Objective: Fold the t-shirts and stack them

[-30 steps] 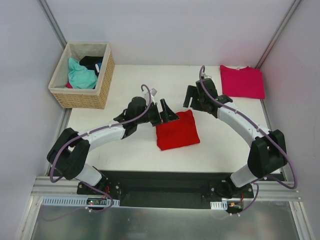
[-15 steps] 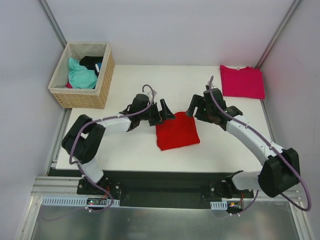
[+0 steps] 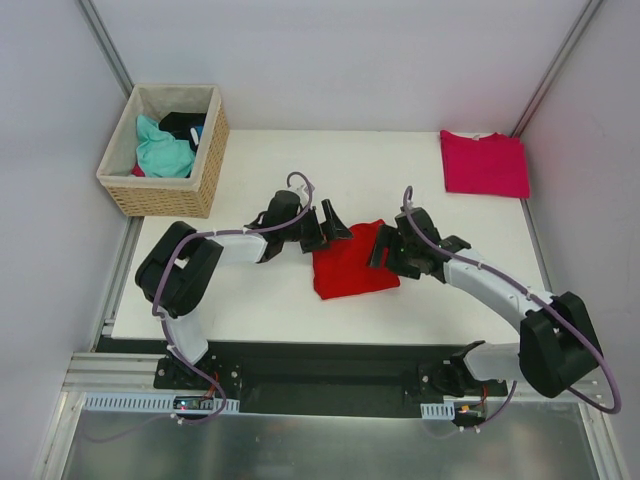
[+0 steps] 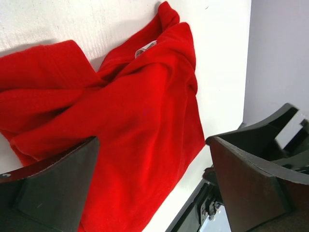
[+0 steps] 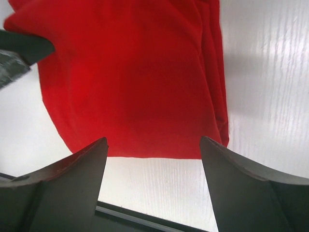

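The white table point(image 3: 250, 300) carries a wicker basket point(image 3: 165, 195) at its far left corner. The red t-shirt point(image 3: 350, 268) lies folded into a rough square near the middle, and the magenta-pink t-shirt point(image 3: 485, 165) lies flat at the far right corner, well apart from it. The red cloth looks light, soft and limp. It would probably sag and unfold if lifted by one point, so pinching through all layers at two edge corners seems wisest. The left gripper point(image 3: 330, 228) hovers at the shirt's far left corner, jaws spread wide and empty; the right gripper point(image 3: 385, 245) is at its right edge, also parted, holding nothing. A small white neck label point(image 4: 146, 48) peeks out. Compared with a second ago, the right arm has swung in from nearer the pink shirt — the red shirt itself has not shifted.
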You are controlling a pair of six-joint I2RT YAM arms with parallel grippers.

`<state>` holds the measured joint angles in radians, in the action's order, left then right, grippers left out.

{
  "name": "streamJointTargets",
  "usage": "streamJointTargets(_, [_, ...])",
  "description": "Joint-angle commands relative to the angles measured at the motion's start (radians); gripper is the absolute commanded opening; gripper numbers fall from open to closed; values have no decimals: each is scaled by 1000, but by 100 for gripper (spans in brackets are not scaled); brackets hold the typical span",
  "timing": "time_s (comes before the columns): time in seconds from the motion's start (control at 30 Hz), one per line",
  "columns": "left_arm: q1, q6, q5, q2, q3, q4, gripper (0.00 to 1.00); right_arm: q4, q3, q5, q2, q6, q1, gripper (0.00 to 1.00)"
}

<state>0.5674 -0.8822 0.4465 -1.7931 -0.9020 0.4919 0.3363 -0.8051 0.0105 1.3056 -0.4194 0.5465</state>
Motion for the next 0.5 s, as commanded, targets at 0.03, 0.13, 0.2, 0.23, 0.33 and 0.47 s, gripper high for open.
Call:
streamJointTargets(0.03, [-15,-1,18,0,-2,42,99,-66,53,34,15,-39,21,80])
streamJointTargets(0.13, [-17,-1,20,3,3,42,99,-80,84,28,21,-42,30,80])
streamJointTargets(0.2, [-18,3,20,3,8,42,99,-88,101,22,20,-41,30,80])
streamJointTargets(0.23, [-21,2,18,9,12,42,99,-86,113,20,18,-39,30,80])
streamJointTargets(0.33, [-31,6,18,21,26,42,99,-88,148,6,3,-35,32,80])
streamJointTargets(0.47, [-40,15,21,34,41,36,99,-79,167,-4,-20,-27,32,80])
